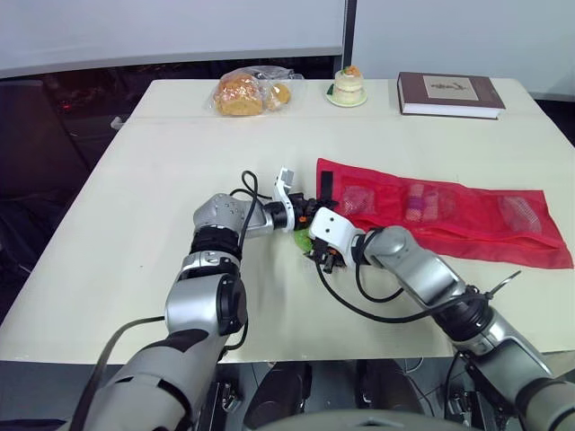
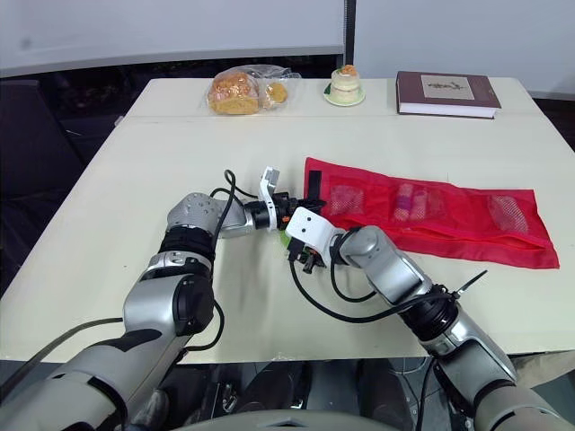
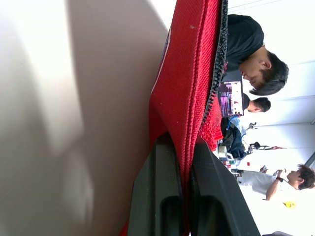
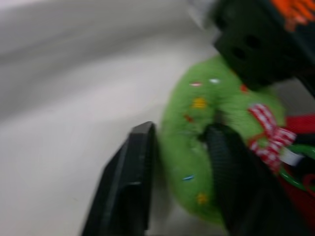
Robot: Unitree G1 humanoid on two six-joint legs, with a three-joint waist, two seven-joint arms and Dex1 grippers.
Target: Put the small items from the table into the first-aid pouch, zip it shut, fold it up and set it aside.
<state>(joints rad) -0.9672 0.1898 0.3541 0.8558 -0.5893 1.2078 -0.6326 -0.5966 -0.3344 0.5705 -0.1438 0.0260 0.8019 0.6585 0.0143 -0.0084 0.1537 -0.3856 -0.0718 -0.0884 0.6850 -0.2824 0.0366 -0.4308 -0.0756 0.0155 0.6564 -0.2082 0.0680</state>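
Between the fingers of the right hand (image 4: 181, 136), a green wreath (image 4: 189, 164)

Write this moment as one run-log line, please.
left end effector: shut on red pouch | right end effector: closing on green wreath

2 silver arms (image 1: 205, 301), black joints, looping black cables (image 1: 358, 310), white wrist housings (image 1: 334, 229).

Bare tabletop (image 1: 153, 189) left of pouch (image 1: 449, 220)
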